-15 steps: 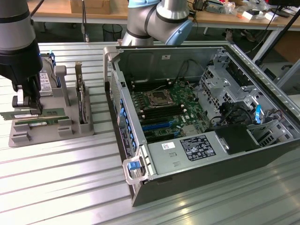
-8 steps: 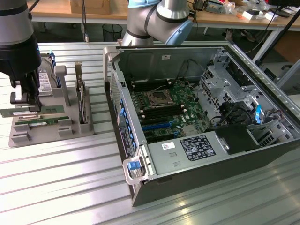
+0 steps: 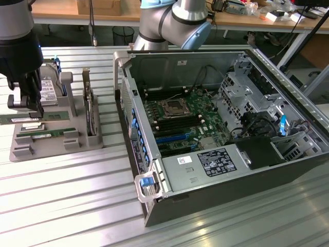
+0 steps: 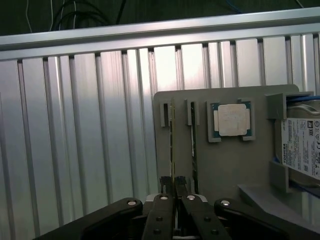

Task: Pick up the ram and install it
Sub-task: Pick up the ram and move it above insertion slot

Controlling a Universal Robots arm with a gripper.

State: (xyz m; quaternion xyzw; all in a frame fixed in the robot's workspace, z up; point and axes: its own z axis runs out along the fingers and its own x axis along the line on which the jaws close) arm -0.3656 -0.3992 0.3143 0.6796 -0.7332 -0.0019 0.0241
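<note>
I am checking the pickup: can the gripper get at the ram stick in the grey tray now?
Likely yes. The gripper is over the tray, its jaws closed on the ram stick standing on edge; nothing lies between.

The tool (image 4: 172, 181) is black, its paired link bars pinned with round silver screws (image 4: 131, 202), with ribbed pads (image 4: 164, 180) at the tips. Behind it, the arm (image 3: 154, 20) is silver-grey with a pale blue joint cap (image 3: 199, 34).

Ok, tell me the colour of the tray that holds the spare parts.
The tray is plain grey; the wrist view shows it best.
</note>
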